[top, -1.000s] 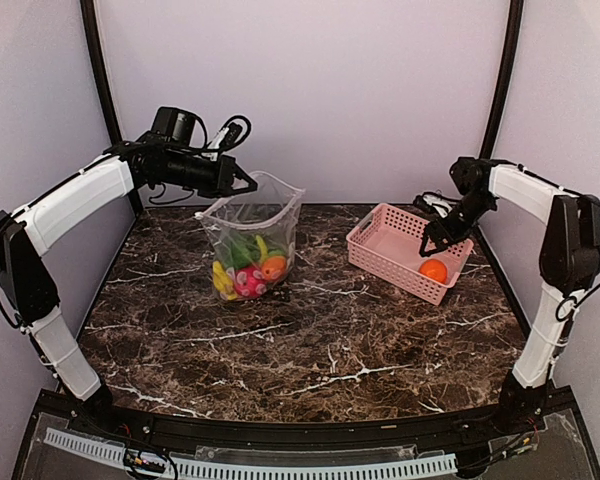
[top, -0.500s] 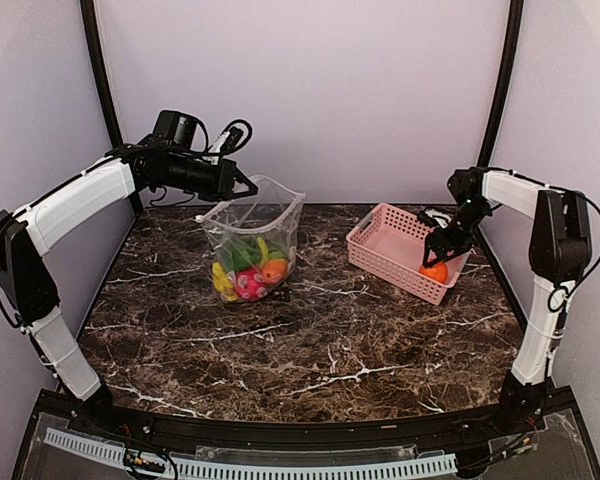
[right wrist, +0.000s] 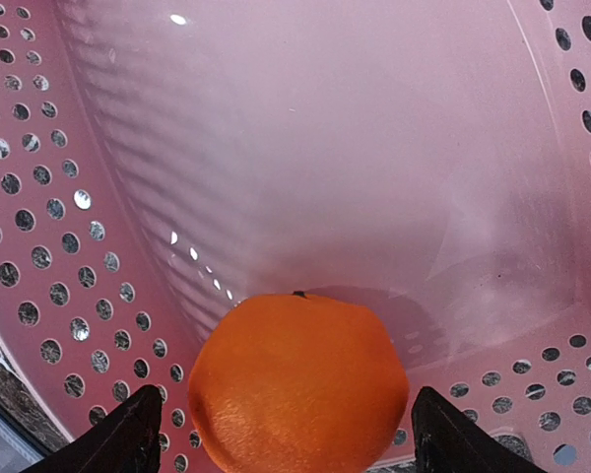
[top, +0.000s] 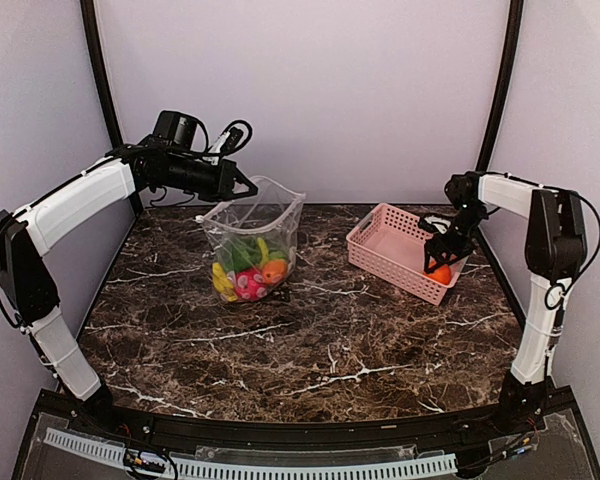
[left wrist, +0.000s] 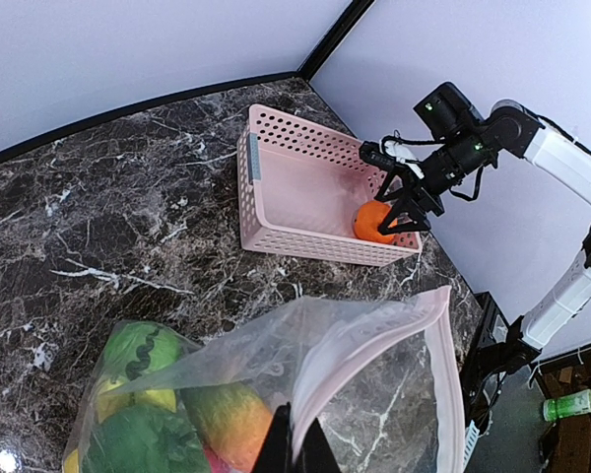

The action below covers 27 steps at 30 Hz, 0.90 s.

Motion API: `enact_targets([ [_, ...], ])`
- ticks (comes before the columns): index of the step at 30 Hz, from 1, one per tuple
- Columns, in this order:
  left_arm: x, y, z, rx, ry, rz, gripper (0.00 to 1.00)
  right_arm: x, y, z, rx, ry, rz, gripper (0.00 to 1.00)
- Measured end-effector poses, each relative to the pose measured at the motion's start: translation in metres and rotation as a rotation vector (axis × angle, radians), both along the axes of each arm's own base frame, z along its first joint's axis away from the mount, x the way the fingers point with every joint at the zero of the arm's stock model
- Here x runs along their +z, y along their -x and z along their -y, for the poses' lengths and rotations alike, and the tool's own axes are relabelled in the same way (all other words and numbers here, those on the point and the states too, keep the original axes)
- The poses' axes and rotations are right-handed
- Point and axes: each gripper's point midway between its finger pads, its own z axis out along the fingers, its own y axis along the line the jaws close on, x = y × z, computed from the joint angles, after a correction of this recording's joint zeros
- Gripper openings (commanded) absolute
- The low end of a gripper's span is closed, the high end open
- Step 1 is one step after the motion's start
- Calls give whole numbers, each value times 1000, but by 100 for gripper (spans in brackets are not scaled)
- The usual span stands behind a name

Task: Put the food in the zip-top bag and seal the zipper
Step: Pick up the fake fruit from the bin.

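The right gripper (right wrist: 288,436) stood wide, its fingertips (right wrist: 128,434) flanking the orange (right wrist: 297,374) without touching it. The orange sat low in the wrist frame, inside the pink basket (right wrist: 39,197). A good grasp would mean sinking until the pads met the orange's widest part, then closing centred. At the top view's upper left, the left gripper (top: 242,187) was pinched on the zip-top bag (top: 255,225) at its rim.

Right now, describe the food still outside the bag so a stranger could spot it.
Find the pink basket on the table, right side. In its near right corner sits a round orange, the only thing in it; the other food is in the bag.
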Motion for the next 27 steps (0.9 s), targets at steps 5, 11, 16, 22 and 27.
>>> enact_targets([
  [5,-3,0,0,0,-2,-3,1,-7,-2,5,6,30,-1,85],
  [11,-8,1,0,0,-6,-13,1,-12,-4,6,9,41,-2,85],
  [16,-9,1,0,0,-7,-15,1,-19,-1,9,13,58,-19,86],
  [22,-9,0,0,0,-5,-10,1,-25,2,12,20,76,-36,74],
  [27,-11,0,0,0,-7,-15,1,-18,-2,13,23,84,-27,67],
])
